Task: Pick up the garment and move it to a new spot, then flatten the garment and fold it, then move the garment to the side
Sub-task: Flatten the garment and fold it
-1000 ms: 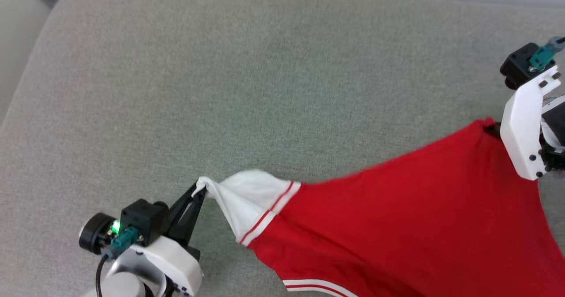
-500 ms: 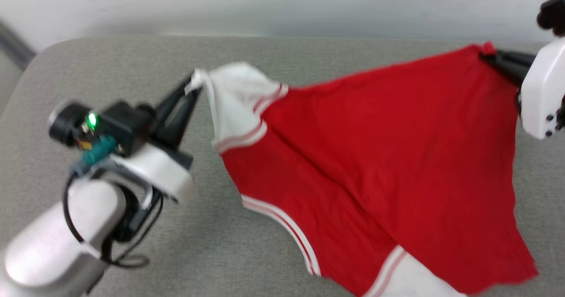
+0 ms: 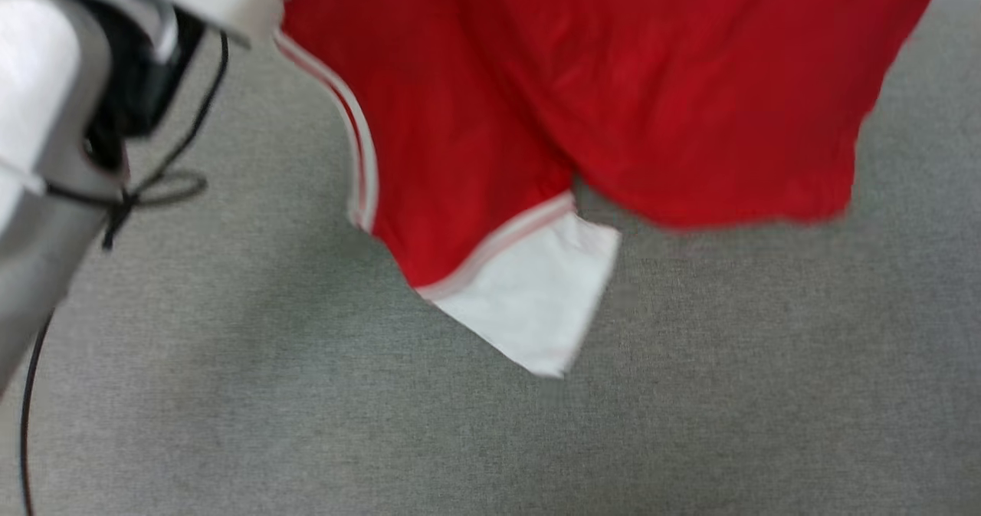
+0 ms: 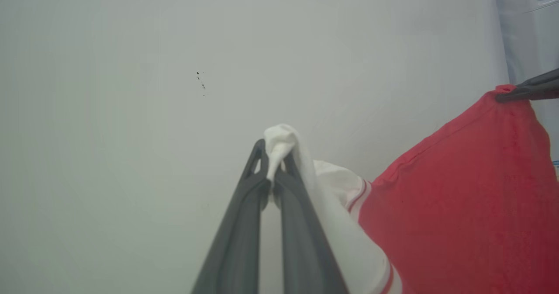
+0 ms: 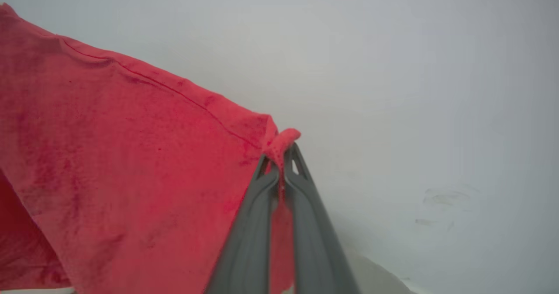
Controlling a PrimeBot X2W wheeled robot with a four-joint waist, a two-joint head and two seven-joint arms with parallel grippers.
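While aloft, blurry garment (image 3: 613,79), top off-frame.

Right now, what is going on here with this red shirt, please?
The robot holds the garment up with both arms. Its left gripper is shut on the tip of one white sleeve, and its right gripper is shut on a red corner, so the cloth is spread between them. The other sleeve dangles over the grey padded surface. The shirt is not yet laid flat or folded.
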